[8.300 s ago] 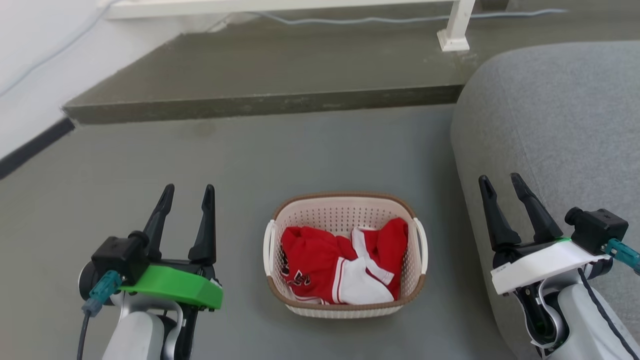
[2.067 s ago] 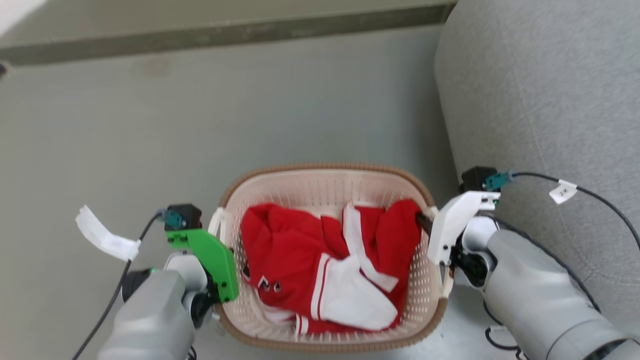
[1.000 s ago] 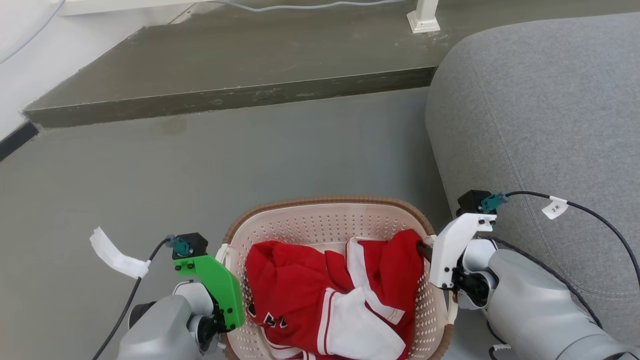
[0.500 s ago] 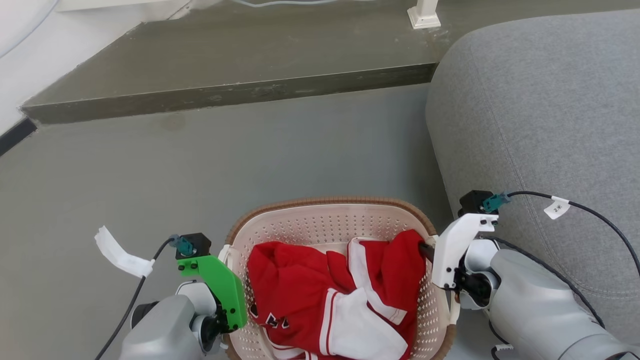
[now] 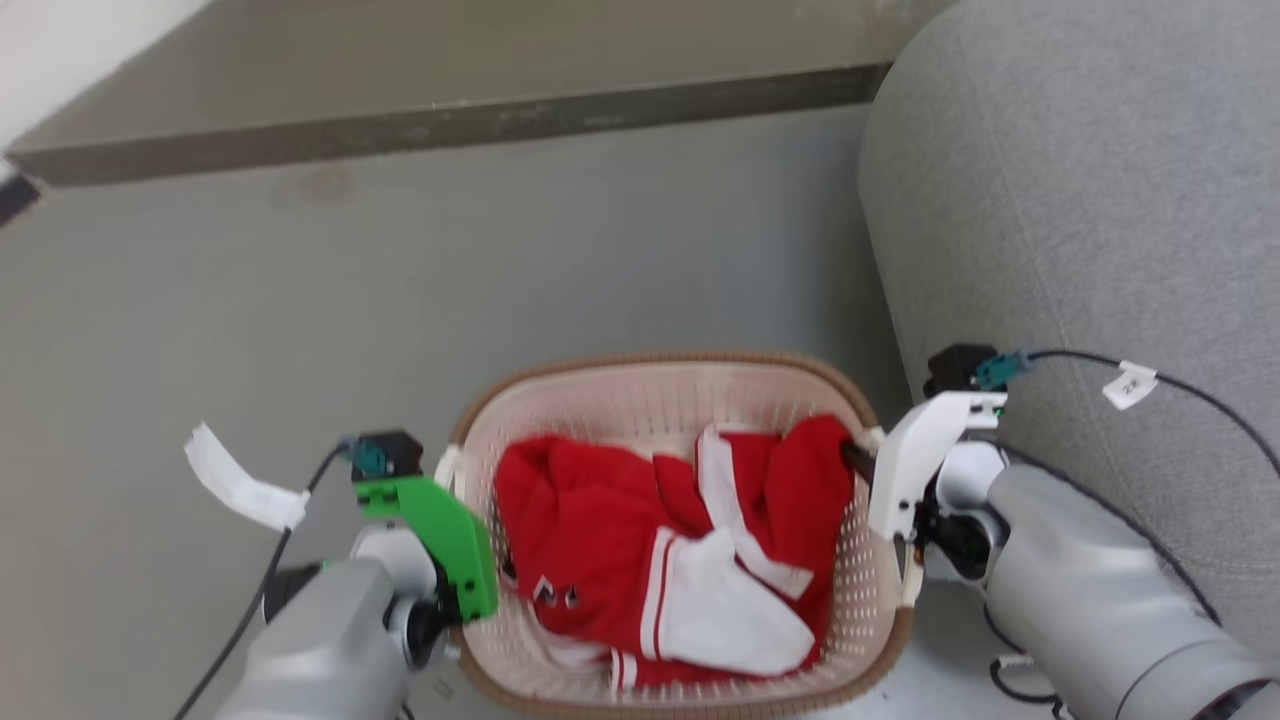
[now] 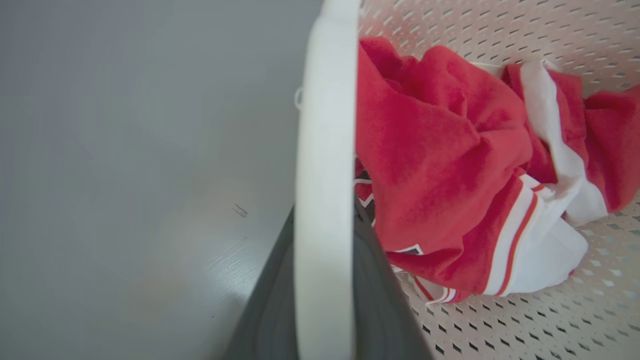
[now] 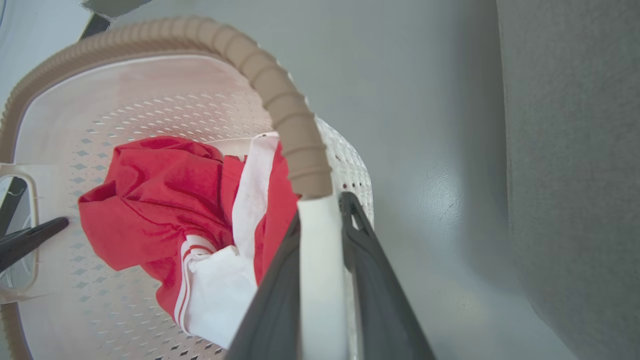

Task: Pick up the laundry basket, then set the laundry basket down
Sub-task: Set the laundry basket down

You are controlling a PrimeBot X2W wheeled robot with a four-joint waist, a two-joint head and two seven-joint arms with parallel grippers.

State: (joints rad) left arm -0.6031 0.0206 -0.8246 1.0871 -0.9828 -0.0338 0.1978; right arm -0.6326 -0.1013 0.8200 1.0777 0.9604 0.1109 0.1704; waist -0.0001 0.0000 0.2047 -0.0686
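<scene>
The laundry basket point(image 5: 680, 395) sits lower centre of the head view, holding a red-and-white garment point(image 5: 600, 520) whose lettering is creased beyond reading; the left gripper point(image 6: 325, 220) and right gripper point(image 7: 322, 215) each clamp a white side handle point(image 6: 325, 125). The cable tag point(image 5: 1130, 383) bears marks too blurred to read.

head cam looks steeply down from above at the laundry basket point(image 5: 660, 395) and floor point(image 5: 300, 300). both wrist cams sit super close, looking along its side handles point(image 6: 325, 175), left and right. all three share the red shirt point(image 5: 590, 520).
</scene>
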